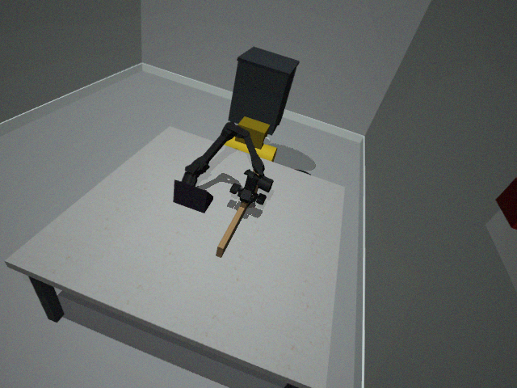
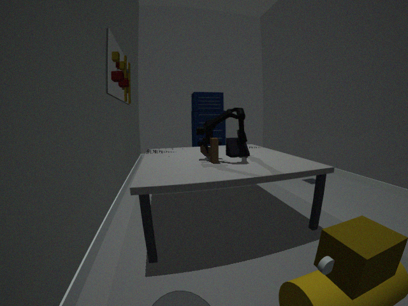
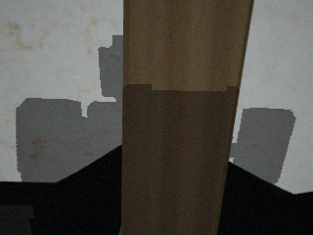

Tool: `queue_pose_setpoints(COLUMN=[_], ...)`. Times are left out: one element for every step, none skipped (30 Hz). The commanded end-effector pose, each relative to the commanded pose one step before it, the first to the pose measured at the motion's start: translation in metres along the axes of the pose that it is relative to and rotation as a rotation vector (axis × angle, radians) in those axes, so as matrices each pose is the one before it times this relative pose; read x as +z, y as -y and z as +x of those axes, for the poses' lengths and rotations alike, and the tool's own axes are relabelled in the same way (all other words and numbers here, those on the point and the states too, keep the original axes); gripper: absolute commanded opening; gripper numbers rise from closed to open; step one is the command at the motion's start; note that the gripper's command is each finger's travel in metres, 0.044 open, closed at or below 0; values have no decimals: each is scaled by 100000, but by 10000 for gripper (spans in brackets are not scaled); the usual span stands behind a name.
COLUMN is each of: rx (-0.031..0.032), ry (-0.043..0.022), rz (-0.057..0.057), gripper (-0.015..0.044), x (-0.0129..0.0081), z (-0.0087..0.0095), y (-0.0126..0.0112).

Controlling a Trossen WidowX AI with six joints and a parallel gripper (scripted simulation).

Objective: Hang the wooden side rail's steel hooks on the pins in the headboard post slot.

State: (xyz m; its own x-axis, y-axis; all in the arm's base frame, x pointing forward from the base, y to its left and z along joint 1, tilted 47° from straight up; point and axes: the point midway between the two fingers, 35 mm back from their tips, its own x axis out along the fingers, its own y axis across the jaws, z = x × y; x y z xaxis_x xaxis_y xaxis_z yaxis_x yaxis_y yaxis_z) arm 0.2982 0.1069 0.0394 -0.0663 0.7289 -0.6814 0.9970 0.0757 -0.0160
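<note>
The wooden side rail (image 1: 231, 229) (image 2: 204, 152) (image 3: 181, 59) runs from under my gripper to its free end, low at the table (image 1: 125, 259) (image 2: 174, 171) in the top view. Whether that end touches the table is hard to tell. My gripper (image 1: 246, 200) (image 3: 161, 151) is shut on the rail, with a black finger on each side of it in the wrist view. The headboard post (image 2: 214, 150) stands upright in the exterior view, close in front of the gripper and the rail. In the top view the gripper mostly hides it. The hooks, slot and pins cannot be made out.
The arm's dark base (image 1: 191, 196) (image 2: 236, 147) stands on the table beside the post. A dark cabinet (image 1: 262, 91) and a yellow object (image 1: 252, 131) (image 2: 359, 257) are beyond the table's edge. A blue cabinet (image 2: 207, 105) is in the background of the exterior view.
</note>
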Motion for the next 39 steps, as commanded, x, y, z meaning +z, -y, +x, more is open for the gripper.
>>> queue_pose_setpoints(rx=[1646, 0, 0, 0, 0, 0, 0, 0, 0, 0, 0, 0, 0, 0, 0, 0, 0, 0, 0, 0, 0, 0, 0, 0, 0, 0, 0, 0, 0, 0, 0, 0, 0, 0, 0, 0, 0, 0, 0], ry=[30, 0, 0, 0, 0, 0, 0, 0, 0, 0, 0, 0, 0, 0, 0, 0, 0, 0, 0, 0, 0, 0, 0, -1, -1, 0, 0, 0, 0, 0, 0, -1, -1, -1, -1, -1, -1, -1, -1], rz=[-344, 0, 0, 0, 0, 0, 0, 0, 0, 0, 0, 0, 0, 0, 0, 0, 0, 0, 0, 0, 0, 0, 0, 0, 0, 0, 0, 0, 0, 0, 0, 0, 0, 0, 0, 0, 0, 0, 0], gripper=[0, 0, 0, 0, 0, 0, 0, 0, 0, 0, 0, 0, 0, 0, 0, 0, 0, 0, 0, 0, 0, 0, 0, 0, 0, 0, 0, 0, 0, 0, 0, 0, 0, 0, 0, 0, 0, 0, 0], x=[-252, -10, -10, -10, -10, -10, -10, -10, -11, -11, -11, -11, -11, -11, -11, -11, -11, -11, -11, -11, -11, -11, -11, -11, -11, -11, -11, -11, -11, -11, -11, -11, -11, -11, -11, -11, -11, -11, -11], z=[-506, -3, -3, -3, -3, -3, -2, -1, -1, -1, -1, -1, -1, -1, -1, -2, -2, -2, -1, -1, 0, 2, 3, 3, 2, 2, 2, 1, 1, 1, 2, 3, 6, 9, 11, 11, 11, 9, 8], y=[-260, -2, -2, -2, -2, -2, -2, -2, -4, -5, -7, -8, -8, -8, -7, -5, -3, -1, 1, 3, 5, 8, 10, 11, 11, 10, 10, 9, 9, 8, 8, 9, 10, 11, 11, 12, 11, 10, 8])
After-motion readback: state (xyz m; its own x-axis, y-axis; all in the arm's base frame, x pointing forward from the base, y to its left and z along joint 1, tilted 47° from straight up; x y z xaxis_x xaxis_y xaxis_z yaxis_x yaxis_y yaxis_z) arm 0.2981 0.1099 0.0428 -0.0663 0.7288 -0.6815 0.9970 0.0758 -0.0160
